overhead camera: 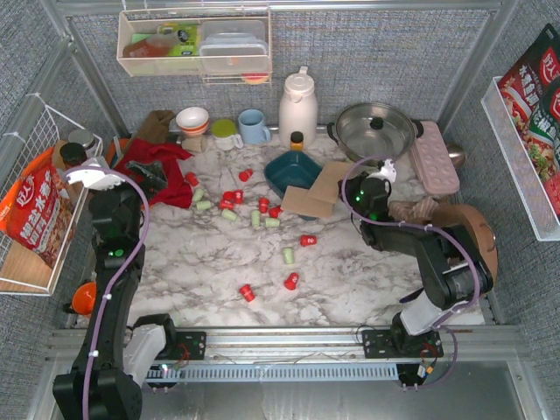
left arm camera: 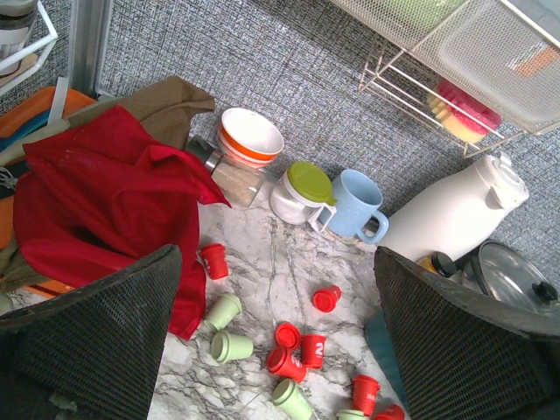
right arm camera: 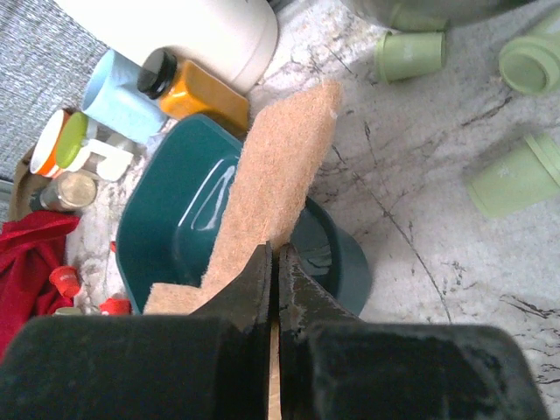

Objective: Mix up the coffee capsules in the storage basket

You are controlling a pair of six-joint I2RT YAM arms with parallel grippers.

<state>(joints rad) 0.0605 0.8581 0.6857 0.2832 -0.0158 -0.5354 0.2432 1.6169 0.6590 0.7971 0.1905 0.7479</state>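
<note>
Red and mint-green coffee capsules (overhead camera: pixel 229 199) lie scattered on the marble table, several in the left wrist view (left arm camera: pixel 297 350) and green ones in the right wrist view (right arm camera: pixel 512 179). The dark teal storage basket (overhead camera: pixel 284 168) stands at the back centre, and its visible inside (right arm camera: pixel 166 219) holds no capsule. A tan flat mat (overhead camera: pixel 317 194) leans over the basket's right rim. My right gripper (overhead camera: pixel 356 194) is shut on the mat's edge (right arm camera: pixel 280 166), with the jaws (right arm camera: pixel 275 258) pressed together. My left gripper (overhead camera: pixel 153 175) hangs open and empty above the red cloth.
A red cloth (overhead camera: pixel 153 166) lies at the back left. A bowl (overhead camera: pixel 192 120), a light-blue mug (overhead camera: pixel 254 125), a white thermos (overhead camera: pixel 297 105), an orange bottle (overhead camera: pixel 297 140), a lidded pot (overhead camera: pixel 376 129) and a pink tray (overhead camera: pixel 435 157) line the back. A wire rack (overhead camera: pixel 35 201) hangs left.
</note>
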